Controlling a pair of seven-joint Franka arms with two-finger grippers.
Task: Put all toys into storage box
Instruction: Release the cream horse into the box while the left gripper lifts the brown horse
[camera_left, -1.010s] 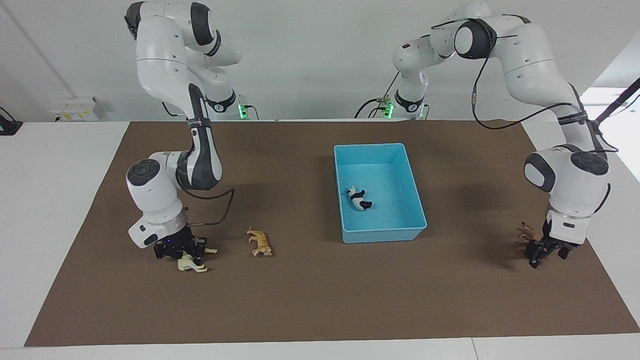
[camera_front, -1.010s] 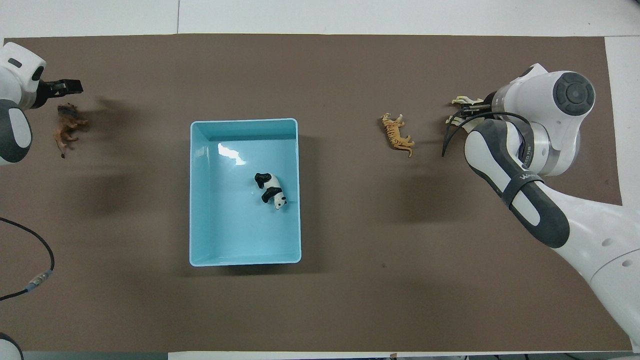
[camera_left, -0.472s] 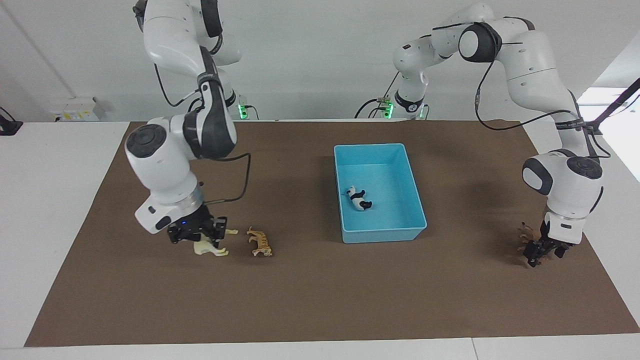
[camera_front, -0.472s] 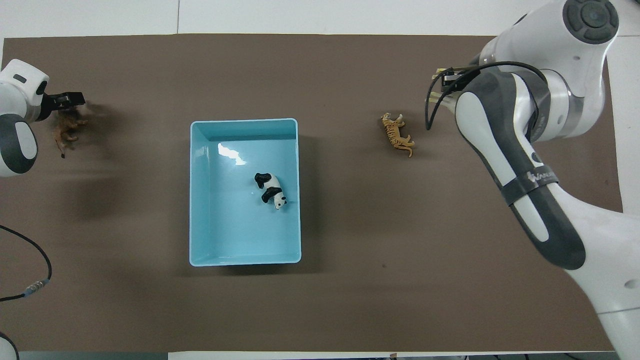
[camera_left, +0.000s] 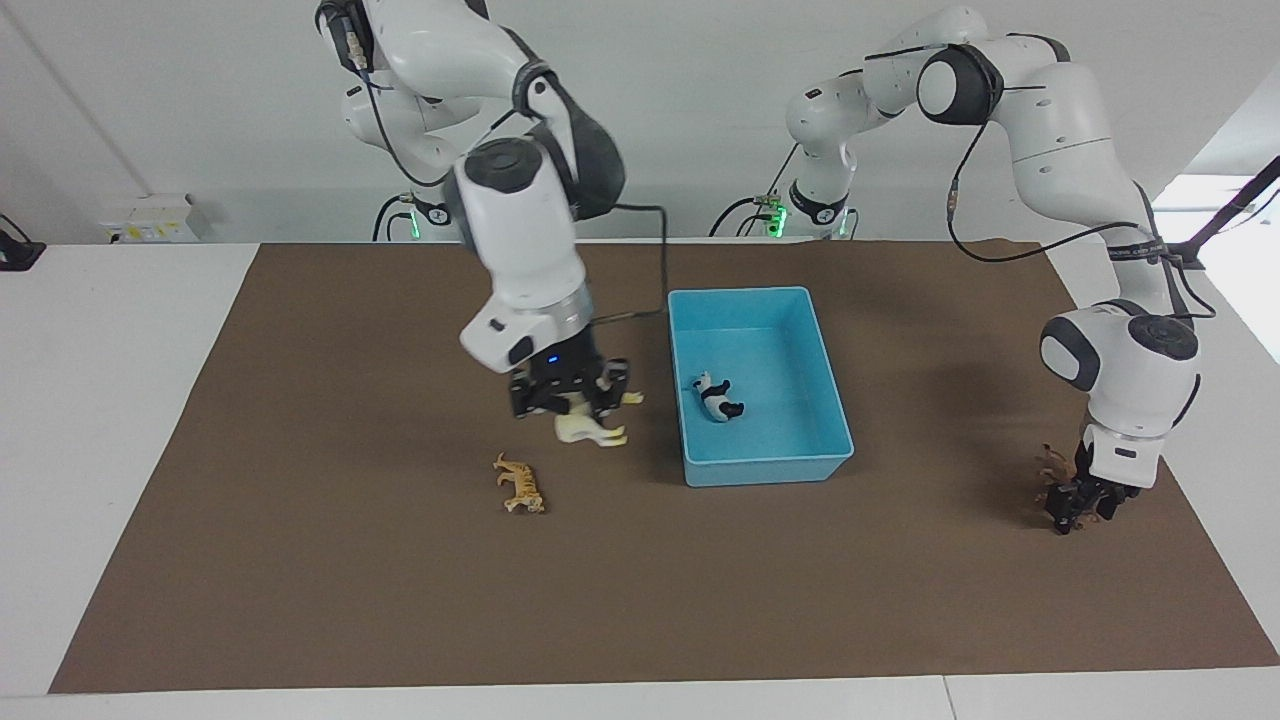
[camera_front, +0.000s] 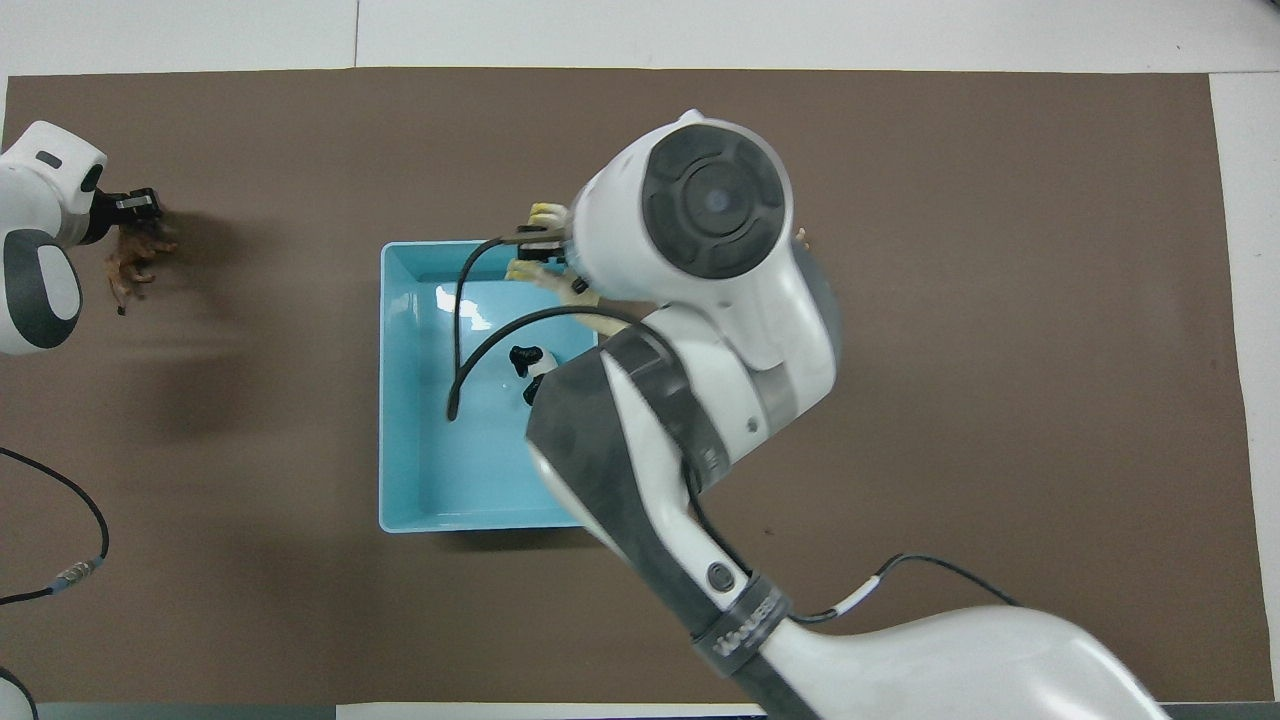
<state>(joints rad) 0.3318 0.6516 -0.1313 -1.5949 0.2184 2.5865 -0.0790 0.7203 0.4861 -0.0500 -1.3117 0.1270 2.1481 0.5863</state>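
My right gripper (camera_left: 568, 398) is shut on the cream-white horse (camera_left: 590, 430) and holds it in the air over the edge of the light blue storage box (camera_left: 762, 468), on the side toward the right arm's end. In the overhead view the horse (camera_front: 542, 272) shows by the box's (camera_front: 430, 460) rim. The panda (camera_left: 718, 397) lies in the box, partly hidden in the overhead view (camera_front: 522, 357). The orange tiger (camera_left: 520, 485) lies on the mat. My left gripper (camera_left: 1080, 508) is down at the brown lion (camera_left: 1050, 467) (camera_front: 128, 268), near the left arm's end.
A brown mat (camera_left: 300, 560) covers the white table. My right arm (camera_front: 700, 330) covers part of the box and nearly all of the tiger in the overhead view. A cable (camera_front: 60, 570) hangs from the left arm.
My right gripper has lifted the horse off the mat and carried it past the tiger up to the box. My left gripper has sunk lower onto the lion, which has not moved.
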